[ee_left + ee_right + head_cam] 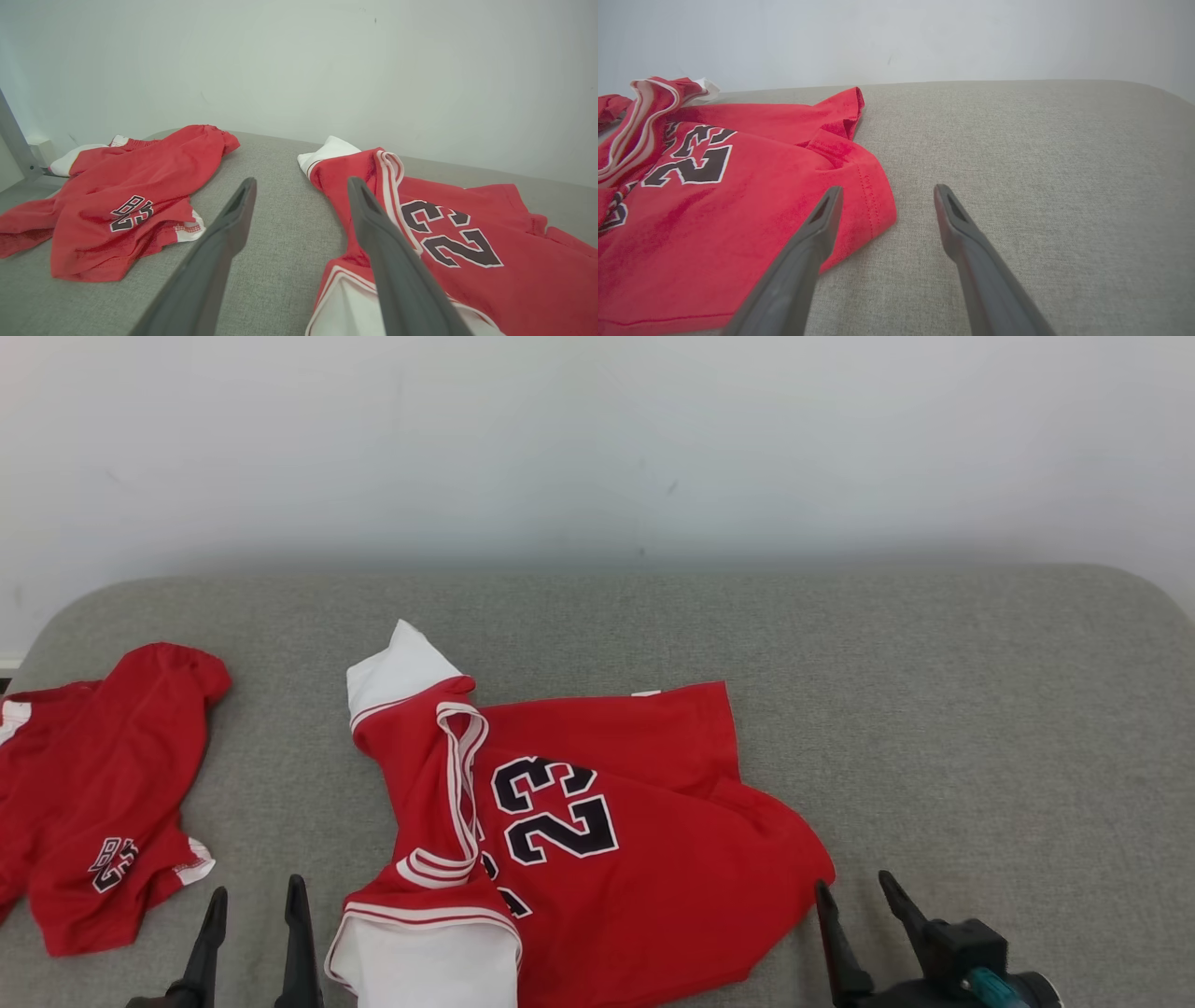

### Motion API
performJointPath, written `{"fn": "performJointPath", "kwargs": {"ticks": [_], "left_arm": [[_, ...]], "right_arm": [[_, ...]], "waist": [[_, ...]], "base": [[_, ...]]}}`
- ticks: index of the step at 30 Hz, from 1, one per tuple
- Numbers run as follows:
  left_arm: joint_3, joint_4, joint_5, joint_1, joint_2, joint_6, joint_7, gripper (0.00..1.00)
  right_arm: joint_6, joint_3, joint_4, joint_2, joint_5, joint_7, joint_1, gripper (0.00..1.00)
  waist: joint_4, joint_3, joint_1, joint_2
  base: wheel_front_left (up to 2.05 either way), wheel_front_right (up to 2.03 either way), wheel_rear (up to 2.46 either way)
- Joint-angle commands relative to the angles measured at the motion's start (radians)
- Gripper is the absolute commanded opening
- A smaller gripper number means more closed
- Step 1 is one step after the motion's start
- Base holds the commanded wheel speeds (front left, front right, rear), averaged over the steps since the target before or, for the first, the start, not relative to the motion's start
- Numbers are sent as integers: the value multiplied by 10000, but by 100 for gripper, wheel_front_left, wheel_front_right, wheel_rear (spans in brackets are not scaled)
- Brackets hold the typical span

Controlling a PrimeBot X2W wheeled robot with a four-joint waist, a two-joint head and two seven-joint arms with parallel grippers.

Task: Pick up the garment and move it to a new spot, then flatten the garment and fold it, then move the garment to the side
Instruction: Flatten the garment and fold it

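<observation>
The jersey [597,821] lies rumpled at the near middle of the grey pad [934,709], white lining showing at its left end and its longer span running left to right between the arms. The left gripper [259,887] hovers just left of its near white corner and the right gripper [852,882] just right of its red hem corner. Both jaws are parted and hold nothing, and the right arm looks nearer its own end than the left. Red shorts [103,784] lie apart at the left.
</observation>
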Motion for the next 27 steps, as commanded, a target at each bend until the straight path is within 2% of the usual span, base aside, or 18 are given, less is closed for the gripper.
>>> {"fn": "performJointPath", "kwargs": {"ticks": [1,10,15,16,17,18,27], "left_arm": [[147,96,67,127,-105,-105,-22,100],[313,330,344,39,-337,-338,-23,100],[337,352,379,70,-381,-404,-23,100],[345,348,386,92,-390,-387,-23,100],[368,341,390,111,-392,-389,-24,100],[394,329,385,130,-399,-386,-24,100],[343,365,81,302,-409,-257,-24,100]], "right_arm": [[36,126,472,-6,-211,-10,-381,100],[36,444,3296,-401,-509,-12,-2285,100],[36,632,4597,-481,-366,-10,-2761,100],[36,737,4858,-496,-314,-9,-2908,85],[36,800,5001,-506,-201,-4,-3019,15],[36,822,5017,-538,-90,-9,-3096,0],[25,311,3921,-1229,383,-12,-2826,0]], "waist": [[110,11,-1,0],[635,102,-1,0],[821,51,-1,0],[840,42,-1,0],[848,35,-1,0],[843,31,-1,0],[288,-16,-1,0]], "base": [[0,0,0],[0,0,0],[0,0,0],[0,0,0],[0,0,0],[0,0,0],[0,0,0]]}}
